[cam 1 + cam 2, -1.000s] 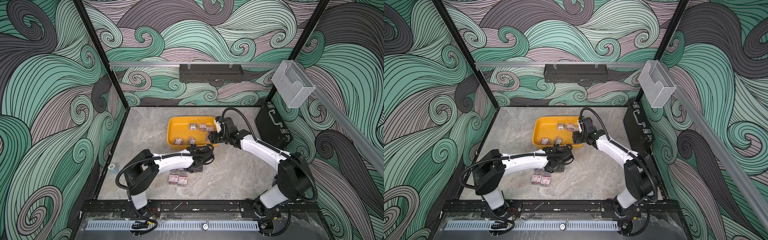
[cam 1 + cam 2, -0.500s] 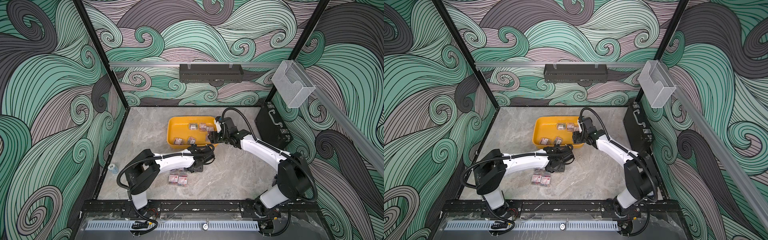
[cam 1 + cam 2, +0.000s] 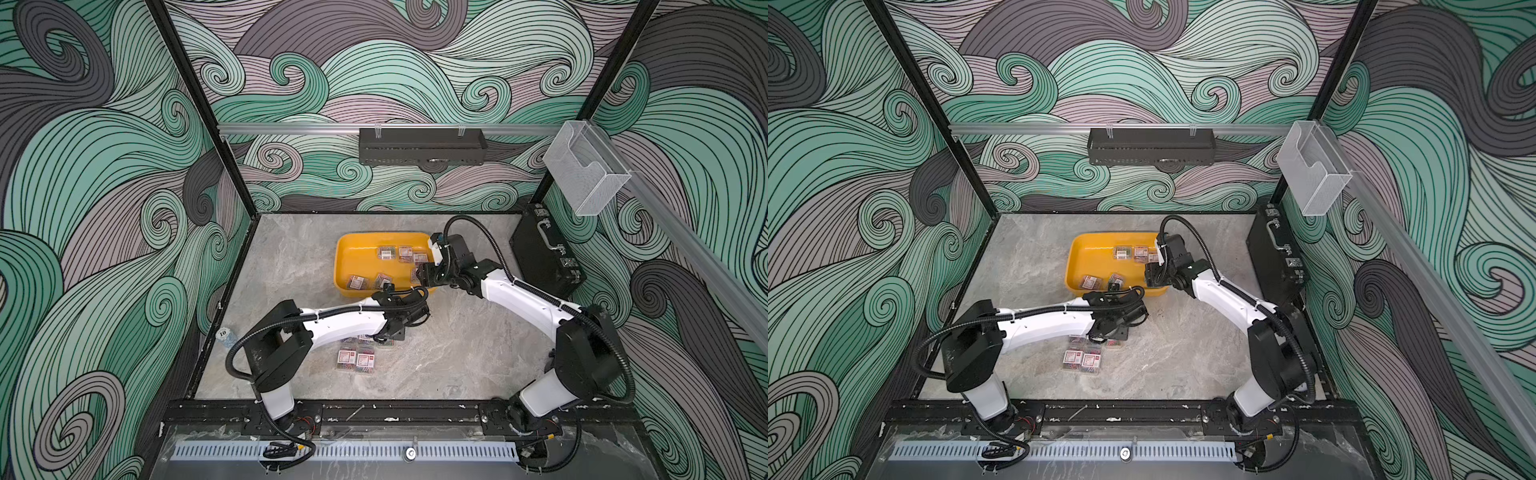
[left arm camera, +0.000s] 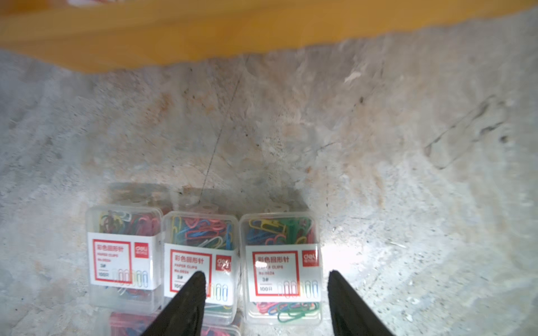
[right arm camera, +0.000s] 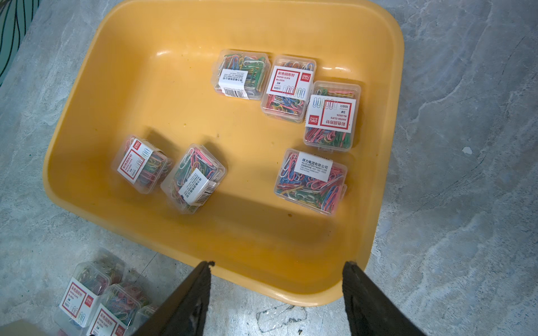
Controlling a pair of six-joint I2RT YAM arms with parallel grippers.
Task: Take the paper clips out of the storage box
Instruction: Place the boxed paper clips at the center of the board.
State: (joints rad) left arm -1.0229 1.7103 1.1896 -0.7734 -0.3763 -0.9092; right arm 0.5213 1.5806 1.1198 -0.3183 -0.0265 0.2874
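The storage box is sitting toward the back of the counter, six packs of paper clips lying inside — three crowding one back corner. The right hand is hovering at its near rim, fingers apart, empty. The left hand is also standing apart over packs on the counter — we are seeing bare grey stone open around them.
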